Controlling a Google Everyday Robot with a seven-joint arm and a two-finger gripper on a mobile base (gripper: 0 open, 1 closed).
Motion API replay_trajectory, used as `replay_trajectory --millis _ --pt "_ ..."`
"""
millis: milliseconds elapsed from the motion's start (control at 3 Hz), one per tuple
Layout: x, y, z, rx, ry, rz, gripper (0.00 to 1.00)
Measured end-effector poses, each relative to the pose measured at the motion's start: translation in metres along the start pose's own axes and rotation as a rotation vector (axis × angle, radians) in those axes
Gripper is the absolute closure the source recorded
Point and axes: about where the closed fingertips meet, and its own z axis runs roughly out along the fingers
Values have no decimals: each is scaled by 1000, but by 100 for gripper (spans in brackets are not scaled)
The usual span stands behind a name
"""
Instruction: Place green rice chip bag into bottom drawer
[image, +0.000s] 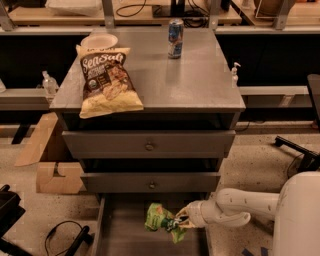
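Observation:
The green rice chip bag (159, 220) is a small shiny green bag in the open bottom drawer (125, 235). My gripper (179, 221) reaches in from the right on a white arm and is opening at the bag's right end. The bag is just above or against the drawer floor; I cannot tell which. The drawer is pulled out below the two closed knobbed drawers.
A yellow-and-brown chip bag (106, 83), a white plate (99, 41) and a blue can (175, 31) are on the cabinet top (200, 80). Cardboard boxes (47, 160) lie left of the cabinet. A black cable (60, 240) lies on the floor at lower left.

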Motion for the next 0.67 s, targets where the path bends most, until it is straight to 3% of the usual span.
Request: replay_trajectory --millis 333,667 --pt "1 0 2 2 3 -1 11" --pt "2 -1 3 3 5 -1 0"
